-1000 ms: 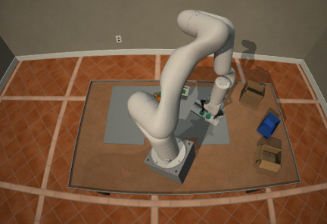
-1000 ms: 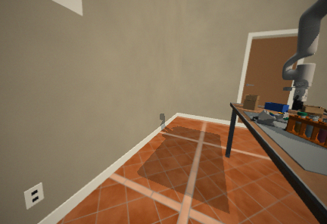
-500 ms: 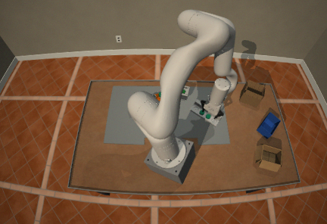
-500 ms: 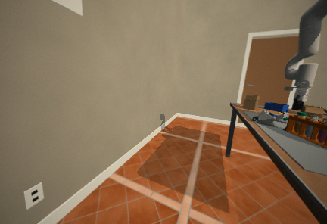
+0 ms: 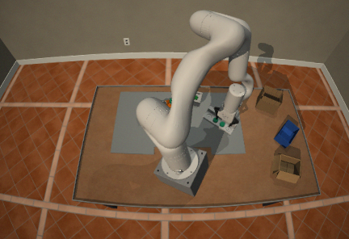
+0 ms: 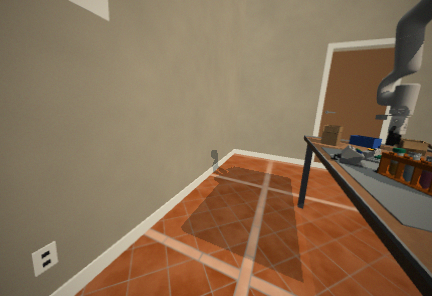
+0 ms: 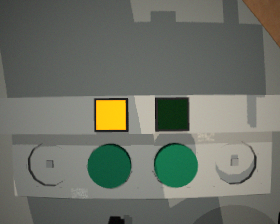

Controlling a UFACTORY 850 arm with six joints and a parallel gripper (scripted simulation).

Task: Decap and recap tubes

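In the wrist view, two green caps (image 7: 109,166) (image 7: 176,165) lie in the two middle nests of the cap tray (image 7: 216,115) (image 5: 208,115); the outer nests are empty. The amber lamp (image 7: 111,115) is lit and the green lamp (image 7: 172,114) is dark. My gripper (image 5: 224,120) (image 7: 201,218) is open, above the tray, with nothing between its fingers; only its fingertips show at the wrist view's lower edge. The orange decapping station (image 6: 406,170) (image 5: 168,103) is mostly hidden by the arm in the top view. The green READY key (image 5: 196,98) shows on its housing; the CYCLE key is not clear.
An open cardboard box (image 5: 269,99) stands at the table's back right, another cardboard box (image 5: 288,169) at the front right, and a blue bin (image 5: 287,134) (image 6: 365,141) between them. The arm passes above the area between station and tray.
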